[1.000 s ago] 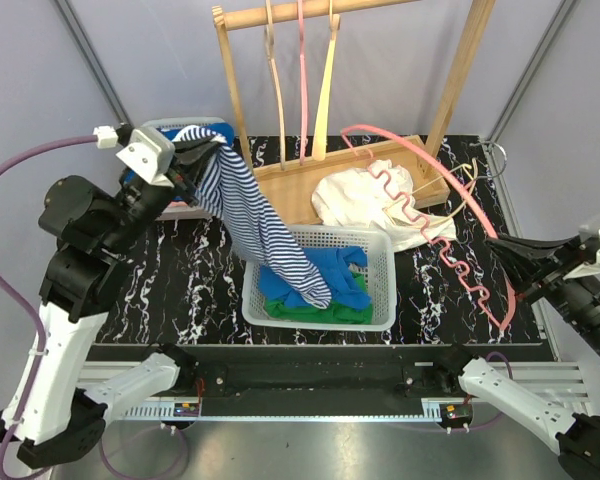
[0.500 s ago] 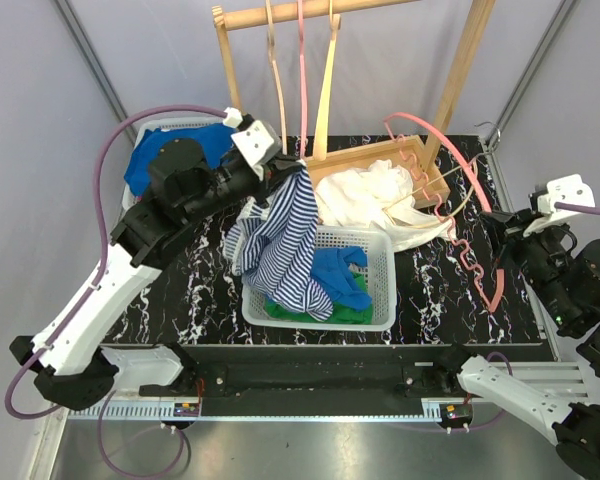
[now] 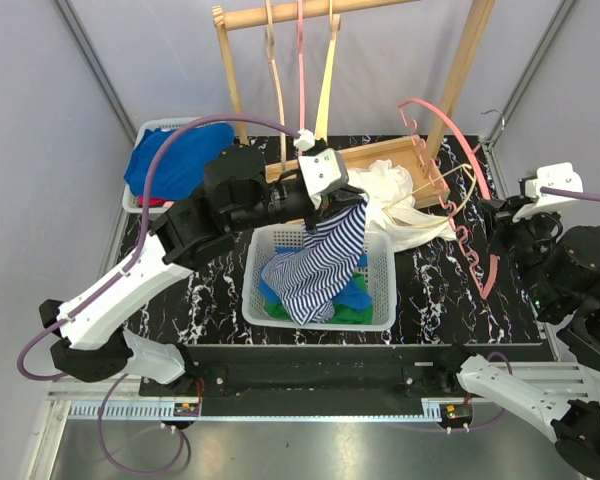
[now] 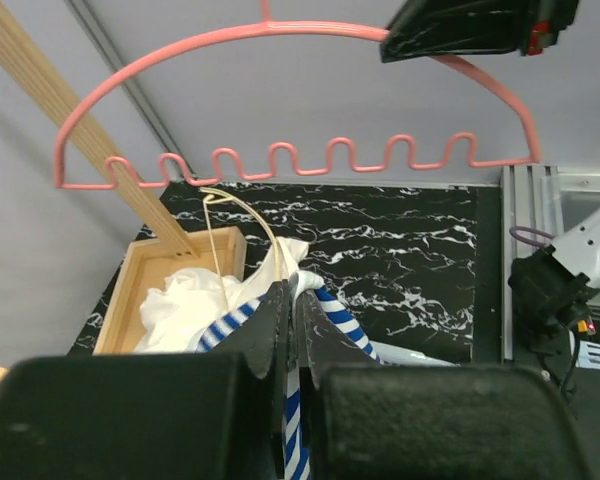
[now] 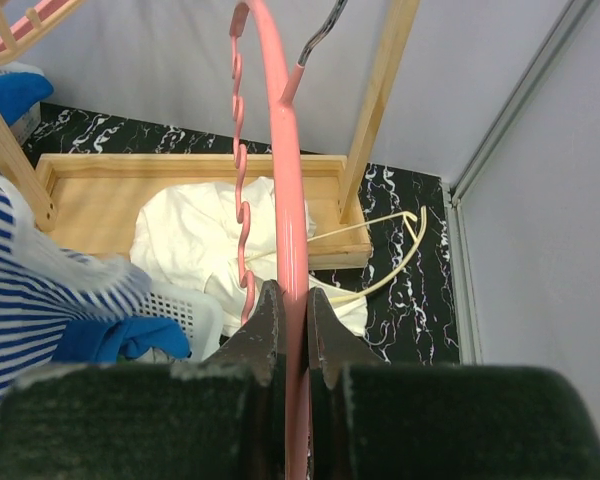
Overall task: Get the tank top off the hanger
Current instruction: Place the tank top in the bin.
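Tank top (image 3: 320,265), upper edge unseen inside left claw (image 4: 288,292)

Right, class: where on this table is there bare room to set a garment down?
Bare black marbled tabletop lies between the white mesh basket and the pink wavy hanger; another strip left of the basket. Crowded behind: wooden tray of white cloth, white bin of blue cloth.
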Robot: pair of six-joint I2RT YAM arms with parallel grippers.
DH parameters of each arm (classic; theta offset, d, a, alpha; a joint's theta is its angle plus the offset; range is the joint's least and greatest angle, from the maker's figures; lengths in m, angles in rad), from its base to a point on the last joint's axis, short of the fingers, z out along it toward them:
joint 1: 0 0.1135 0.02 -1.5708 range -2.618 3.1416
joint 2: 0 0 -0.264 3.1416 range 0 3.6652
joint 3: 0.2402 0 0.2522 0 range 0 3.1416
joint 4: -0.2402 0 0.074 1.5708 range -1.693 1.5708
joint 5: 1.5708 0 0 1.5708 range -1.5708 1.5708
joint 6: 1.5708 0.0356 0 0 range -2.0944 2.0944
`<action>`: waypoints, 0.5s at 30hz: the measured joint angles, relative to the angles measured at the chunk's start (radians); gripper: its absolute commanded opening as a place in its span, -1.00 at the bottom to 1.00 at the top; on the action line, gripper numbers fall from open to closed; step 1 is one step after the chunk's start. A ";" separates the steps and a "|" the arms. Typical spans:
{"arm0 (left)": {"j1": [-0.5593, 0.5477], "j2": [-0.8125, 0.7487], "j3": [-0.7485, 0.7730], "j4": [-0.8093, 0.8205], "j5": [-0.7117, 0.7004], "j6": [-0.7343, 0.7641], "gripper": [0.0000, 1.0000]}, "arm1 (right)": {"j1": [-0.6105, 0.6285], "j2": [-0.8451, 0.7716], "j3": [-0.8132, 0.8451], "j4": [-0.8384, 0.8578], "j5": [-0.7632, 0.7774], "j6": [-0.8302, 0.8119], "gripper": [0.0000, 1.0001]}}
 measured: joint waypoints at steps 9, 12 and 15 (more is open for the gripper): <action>-0.002 -0.113 -0.285 -0.009 -0.030 0.000 -1.00 | 0.000 0.014 -0.013 0.014 0.004 -0.007 -1.00; -0.002 -0.133 -0.378 -0.005 -0.053 0.015 -1.00 | 0.000 0.011 -0.018 0.027 0.006 -0.006 -1.00; 0.017 -0.130 -0.454 -0.003 -0.077 0.035 -1.00 | 0.000 0.011 -0.020 0.031 0.006 -0.005 -1.00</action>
